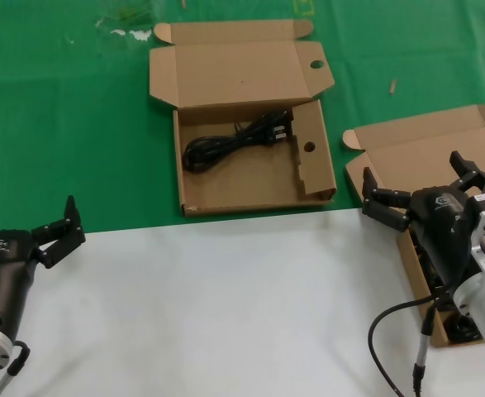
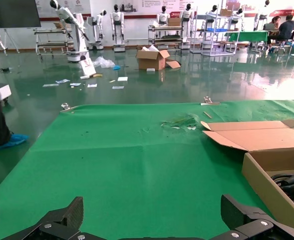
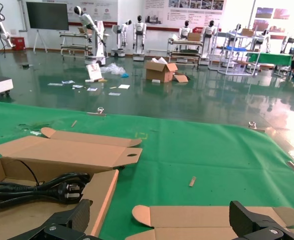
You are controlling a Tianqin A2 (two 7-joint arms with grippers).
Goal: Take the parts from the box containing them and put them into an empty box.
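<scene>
Our right gripper (image 1: 420,192) hangs wide open, holding nothing, over the plain box (image 1: 407,153), probably lined up for the next pick; cables (image 1: 461,327) lie there, mostly hidden by our arm. Left gripper (image 1: 56,227) is open, parked at the white table edge (image 1: 225,298). Farther out, the holed box (image 1: 254,178) already holds one cable (image 1: 234,141).

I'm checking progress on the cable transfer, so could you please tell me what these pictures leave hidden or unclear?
- Plain-lidded box, head view: the right hand and its arm cover most of the interior, so the cables left inside cannot be counted.
- Holed box: the wrist views cut it off at their edges; only part of its cable shows there.
- Left hand, left wrist view: only the open fingertips show.
</scene>
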